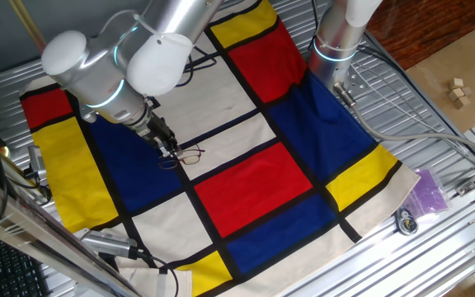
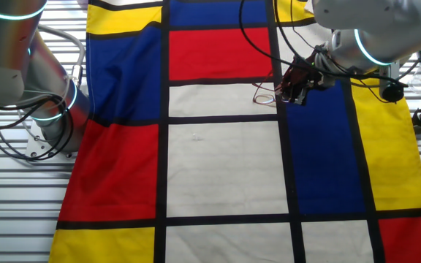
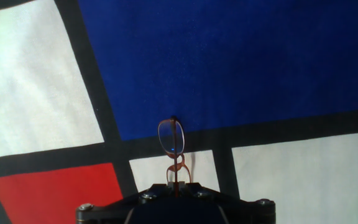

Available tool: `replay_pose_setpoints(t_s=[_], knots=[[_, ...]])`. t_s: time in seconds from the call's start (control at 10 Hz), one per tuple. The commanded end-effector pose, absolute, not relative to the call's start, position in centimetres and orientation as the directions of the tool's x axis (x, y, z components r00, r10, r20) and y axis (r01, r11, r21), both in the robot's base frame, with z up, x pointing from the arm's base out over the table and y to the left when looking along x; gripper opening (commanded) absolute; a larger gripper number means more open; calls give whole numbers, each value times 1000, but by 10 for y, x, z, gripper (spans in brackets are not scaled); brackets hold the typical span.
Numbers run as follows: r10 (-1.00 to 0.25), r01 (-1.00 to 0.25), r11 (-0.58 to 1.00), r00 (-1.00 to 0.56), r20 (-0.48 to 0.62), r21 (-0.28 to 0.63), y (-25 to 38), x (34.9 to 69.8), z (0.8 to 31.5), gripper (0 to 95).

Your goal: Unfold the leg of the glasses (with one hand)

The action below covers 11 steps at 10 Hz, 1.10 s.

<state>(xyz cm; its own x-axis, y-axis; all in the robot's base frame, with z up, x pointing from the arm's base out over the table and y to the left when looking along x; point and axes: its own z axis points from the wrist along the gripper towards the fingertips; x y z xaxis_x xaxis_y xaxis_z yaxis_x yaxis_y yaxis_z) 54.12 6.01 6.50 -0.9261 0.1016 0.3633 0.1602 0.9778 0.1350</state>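
The glasses (image 3: 171, 138) are a tiny thin reddish-brown wire pair with oval lenses. In the hand view they stick out edge-on from my gripper (image 3: 176, 184), one lens beyond the other, above a black line of the cloth. The fingers are pressed together on a thin part of the frame at the near end. In one fixed view the gripper (image 1: 168, 148) is low over the checked cloth (image 1: 254, 186), with the glasses (image 1: 190, 154) at its tip above a white panel's edge. The other fixed view shows the gripper (image 2: 297, 88) and the glasses (image 2: 264, 95) beside a blue panel.
A second arm's base (image 1: 336, 41) stands on the cloth's far edge and shows again as the base (image 2: 50, 109). A purple piece (image 1: 427, 191), a round metal part (image 1: 406, 221) and wooden blocks (image 1: 458, 92) lie off the cloth. Cables (image 2: 258, 44) trail behind the hand.
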Motion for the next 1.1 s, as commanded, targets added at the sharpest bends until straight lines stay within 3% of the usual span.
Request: replay_pose_setpoints(t_s=[0.1, 1.1], knots=[[100, 158, 978, -928, 360, 137, 59, 543, 67, 0], [92, 160, 979, -900, 426, 128, 57, 551, 76, 0]])
